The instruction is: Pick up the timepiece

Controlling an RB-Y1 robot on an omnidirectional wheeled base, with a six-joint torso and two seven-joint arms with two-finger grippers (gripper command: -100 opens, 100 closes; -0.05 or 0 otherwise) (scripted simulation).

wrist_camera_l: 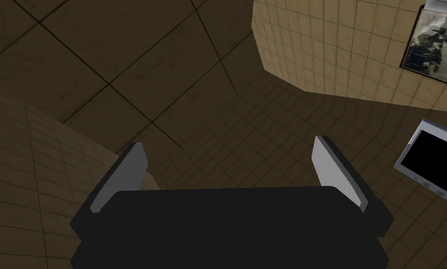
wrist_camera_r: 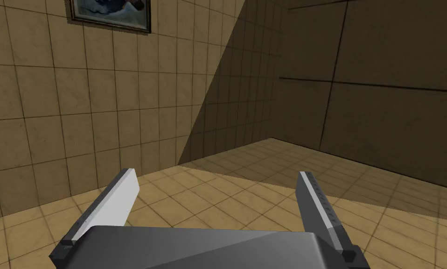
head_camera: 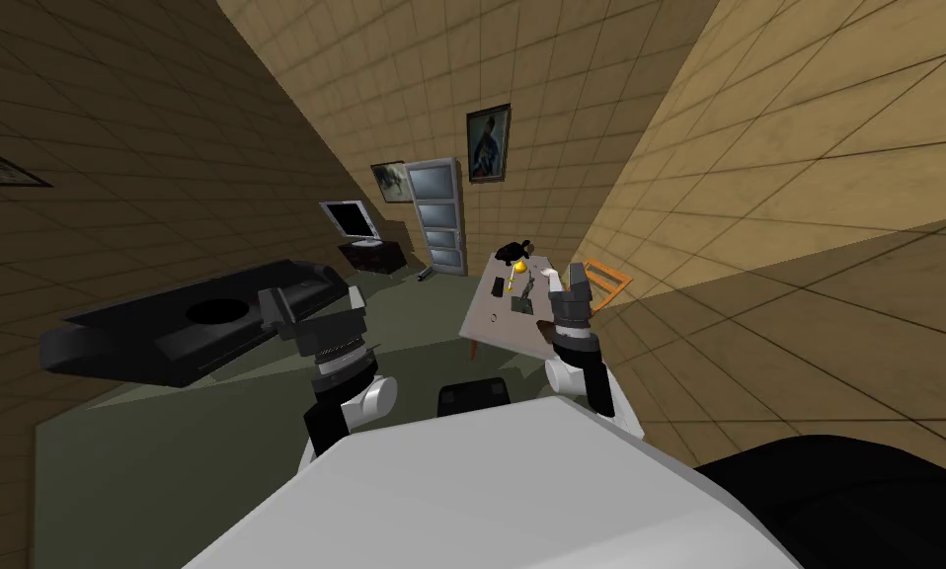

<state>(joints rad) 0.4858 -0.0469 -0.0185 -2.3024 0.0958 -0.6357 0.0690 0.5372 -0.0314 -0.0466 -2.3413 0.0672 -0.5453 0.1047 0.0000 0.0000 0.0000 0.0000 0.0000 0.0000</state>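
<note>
Ahead, beyond both raised arms, stands a grey worktop (head_camera: 481,330) scattered with small things; the timepiece is too small to pick out among them. My left pincer (wrist_camera_l: 227,175) has its fingers spread wide apart, holding nothing. My right pincer (wrist_camera_r: 218,205), nearer the worktop, is likewise apart and empty.

No readable text, label, brand or number on any surface in view
</note>
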